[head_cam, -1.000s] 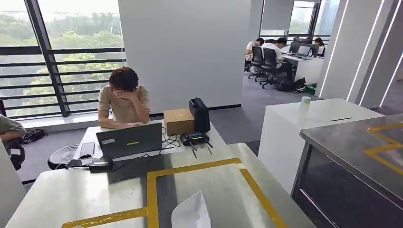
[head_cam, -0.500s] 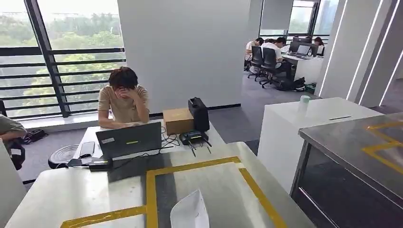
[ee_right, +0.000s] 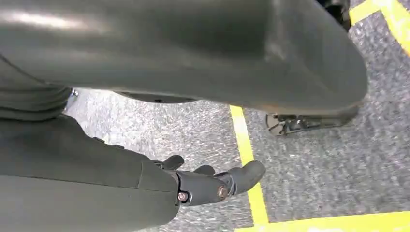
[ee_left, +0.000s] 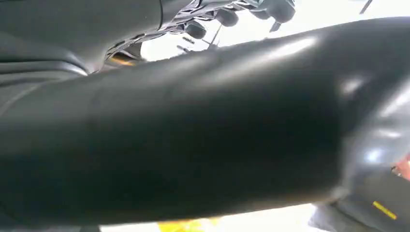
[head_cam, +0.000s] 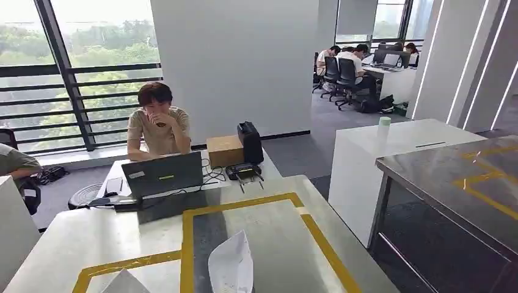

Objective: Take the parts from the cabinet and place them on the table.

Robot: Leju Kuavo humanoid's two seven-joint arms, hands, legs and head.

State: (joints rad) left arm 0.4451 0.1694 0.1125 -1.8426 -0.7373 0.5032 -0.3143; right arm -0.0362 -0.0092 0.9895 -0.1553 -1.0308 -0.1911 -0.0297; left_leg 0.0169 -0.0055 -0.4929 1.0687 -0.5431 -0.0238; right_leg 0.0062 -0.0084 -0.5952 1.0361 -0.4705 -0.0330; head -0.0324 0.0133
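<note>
Two white bagged parts lie on the near table [head_cam: 275,238] in the head view: one [head_cam: 231,268] inside the yellow tape frame, another [head_cam: 124,282] at the bottom edge to its left. My right hand [ee_right: 212,186] hangs over the grey carpet with its fingers apart and nothing in them. Dark fingertips of my left hand [ee_left: 232,15] show apart against a bright surface, holding nothing. The rest of that hand is hidden behind a dark part of my body.
A person [head_cam: 157,125] sits behind a laptop [head_cam: 162,175] at the table's far end, beside a cardboard box [head_cam: 225,150] and a black case [head_cam: 250,141]. A white counter [head_cam: 366,159] with a cup and a steel table [head_cam: 464,177] stand to the right.
The whole picture has shifted: the camera has moved, bringing more of the near table and a second white bag into view. The person has lifted their head.
</note>
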